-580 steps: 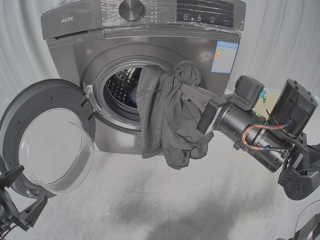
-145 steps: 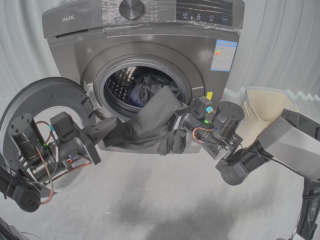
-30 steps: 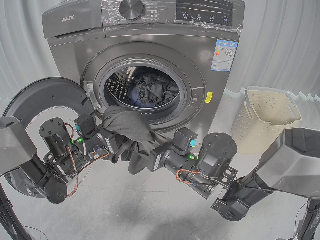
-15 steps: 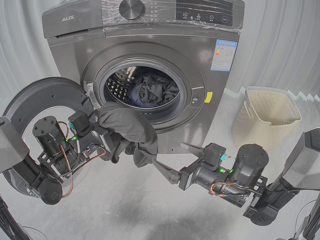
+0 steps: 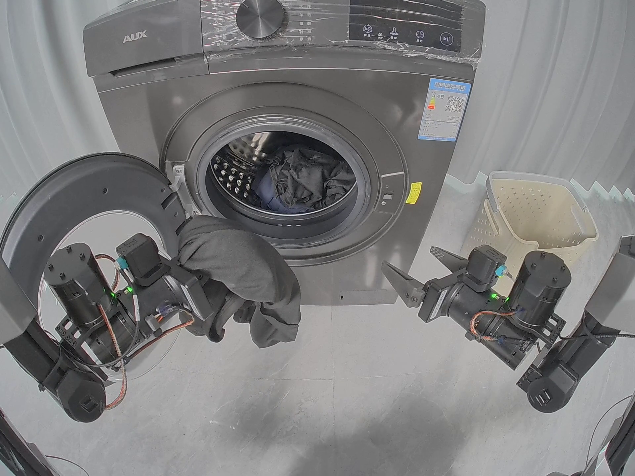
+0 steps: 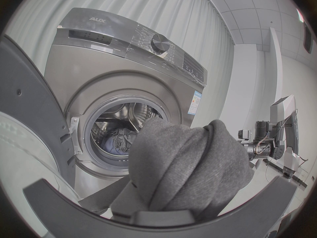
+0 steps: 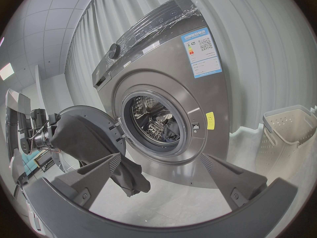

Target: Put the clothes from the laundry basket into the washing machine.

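While washing machine (image 5: pixel 284 100) stands door open, dark clothes (image 5: pixel 304 180) in drum, cream laundry basket (image 5: pixel 509 252) sits at its right. Grey garment (image 5: pixel 238 266) drapes over left gripper (image 5: pixel 198 293) below opening; held in its jaws. Right gripper (image 5: pixel 410 262) spread wide, holding nothing, near basket.

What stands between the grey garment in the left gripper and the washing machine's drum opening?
Nothing visible. The door is swung wide left, the right gripper is off to the right; the grey garment hangs just below the drum opening.
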`<state>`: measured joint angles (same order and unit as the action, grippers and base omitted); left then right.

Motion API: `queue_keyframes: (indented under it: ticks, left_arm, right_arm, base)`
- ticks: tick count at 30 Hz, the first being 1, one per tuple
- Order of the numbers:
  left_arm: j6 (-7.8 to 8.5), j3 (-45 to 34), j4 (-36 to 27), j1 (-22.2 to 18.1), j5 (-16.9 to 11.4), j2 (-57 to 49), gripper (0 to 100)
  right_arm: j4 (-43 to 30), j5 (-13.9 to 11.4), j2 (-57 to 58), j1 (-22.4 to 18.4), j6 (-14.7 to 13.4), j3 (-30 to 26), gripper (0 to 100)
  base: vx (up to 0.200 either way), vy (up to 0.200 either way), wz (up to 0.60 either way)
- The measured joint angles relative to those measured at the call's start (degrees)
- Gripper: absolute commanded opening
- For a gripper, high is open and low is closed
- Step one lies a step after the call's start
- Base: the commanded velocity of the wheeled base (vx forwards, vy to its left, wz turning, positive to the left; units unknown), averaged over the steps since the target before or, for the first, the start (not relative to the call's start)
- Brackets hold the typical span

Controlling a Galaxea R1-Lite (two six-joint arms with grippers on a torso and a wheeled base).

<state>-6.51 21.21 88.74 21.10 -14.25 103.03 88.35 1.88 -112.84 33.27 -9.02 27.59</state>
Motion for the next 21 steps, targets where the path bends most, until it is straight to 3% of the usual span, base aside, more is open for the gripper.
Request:
queue_keyframes:
  ticks: [5, 17, 21]
  left_arm:
    - [-0.27, -0.43, 0.00, -0.02, -0.11, 0.07, 0]
    - [1.16, -0.60, 0.02, -0.10, 0.07, 1.27, 0]
    - [1.61, -0.60, 0.02, -0.05, 0.09, 1.73, 0]
  right_arm:
    - [-0.02, -0.02, 0.05, -0.50, -0.11, -0.26, 100]
    - [-0.05, 0.00, -0.12, -0.17, -0.30, -0.30, 100]
    - [-0.02, -0.02, -0.20, -0.02, -0.23, -0.09, 100]
  base:
    - [0.000, 0.200, 0.00]
    - [0.000, 0.000, 0.00]
    - [0.200, 0.000, 0.00]
